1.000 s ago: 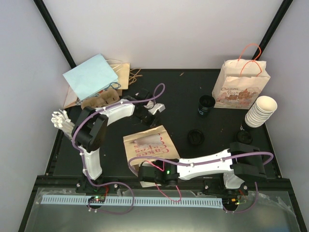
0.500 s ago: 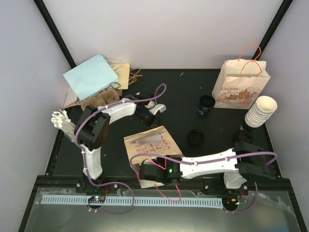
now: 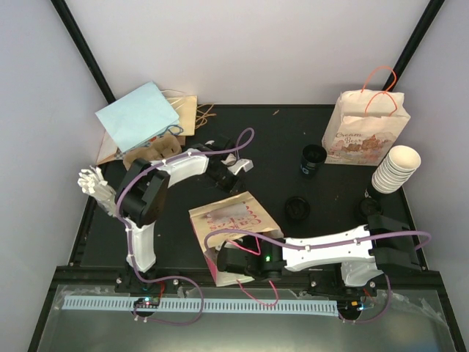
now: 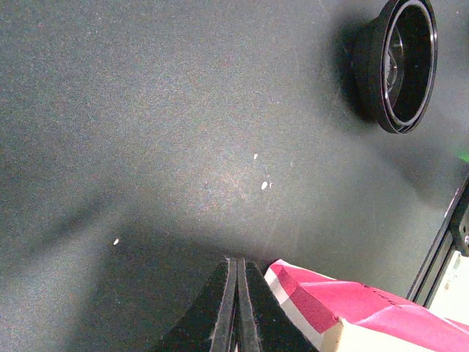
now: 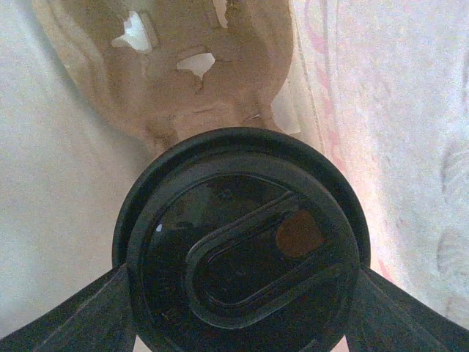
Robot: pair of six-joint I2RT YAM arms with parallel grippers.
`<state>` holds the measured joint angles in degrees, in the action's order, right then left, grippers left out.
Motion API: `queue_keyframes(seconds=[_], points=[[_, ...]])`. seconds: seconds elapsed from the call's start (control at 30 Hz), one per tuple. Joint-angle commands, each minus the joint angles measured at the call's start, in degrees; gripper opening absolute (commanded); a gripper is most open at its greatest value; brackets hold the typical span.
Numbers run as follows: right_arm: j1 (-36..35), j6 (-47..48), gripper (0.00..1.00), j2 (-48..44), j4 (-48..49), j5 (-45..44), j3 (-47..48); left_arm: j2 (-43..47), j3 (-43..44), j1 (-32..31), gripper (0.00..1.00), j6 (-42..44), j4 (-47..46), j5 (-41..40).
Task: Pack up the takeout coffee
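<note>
The right gripper (image 5: 242, 295) is clamping a lidded cup (image 5: 242, 242) inside the paper bag (image 3: 231, 216). The left gripper (image 4: 237, 268) is sitting closed alongside.

Black table (image 3: 271, 139) bears paper bags (image 3: 366, 132), cups (image 3: 396, 169) and seemingly loose lids (image 3: 297, 209).

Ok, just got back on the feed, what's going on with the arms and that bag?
The right gripper holds a lidded coffee cup in the mouth of the paper bag, which lies on its side on the table. The right wrist view shows the cup between the bag's walls, with a cardboard carrier deeper inside. The left gripper is shut at the bag's far end, beside its pink edge. Whether it pinches any paper is unclear. A loose black lid lies nearby.
</note>
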<state>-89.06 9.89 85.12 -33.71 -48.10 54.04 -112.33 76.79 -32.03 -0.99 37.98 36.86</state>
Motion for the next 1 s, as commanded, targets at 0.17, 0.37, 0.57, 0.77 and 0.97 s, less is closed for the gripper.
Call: queue_keyframes(seconds=[0.17,0.37,0.57,0.77,0.97], points=[[0.1,-3.9,0.54,-1.3,3.4,0.5,-0.5,-1.1,1.9,-0.9,0.04,1.3,2.2,1.1],[-0.7,-6.4,0.54,-0.8,0.3,-0.3,1.8,-1.1,1.9,-0.8,0.04,1.0,2.1,0.6],[-1.0,-11.0,0.54,1.1,-2.6,-2.4,2.7,-1.2,1.9,-0.8,0.04,1.0,2.2,0.6],[-1.0,-16.4,0.54,0.8,-2.4,-2.2,1.6,-1.2,1.6,-0.9,0.04,1.0,1.9,0.7],[-1.0,-20.7,0.54,1.7,-3.2,-2.7,2.8,-1.1,1.6,-0.9,0.04,0.8,1.6,0.7]])
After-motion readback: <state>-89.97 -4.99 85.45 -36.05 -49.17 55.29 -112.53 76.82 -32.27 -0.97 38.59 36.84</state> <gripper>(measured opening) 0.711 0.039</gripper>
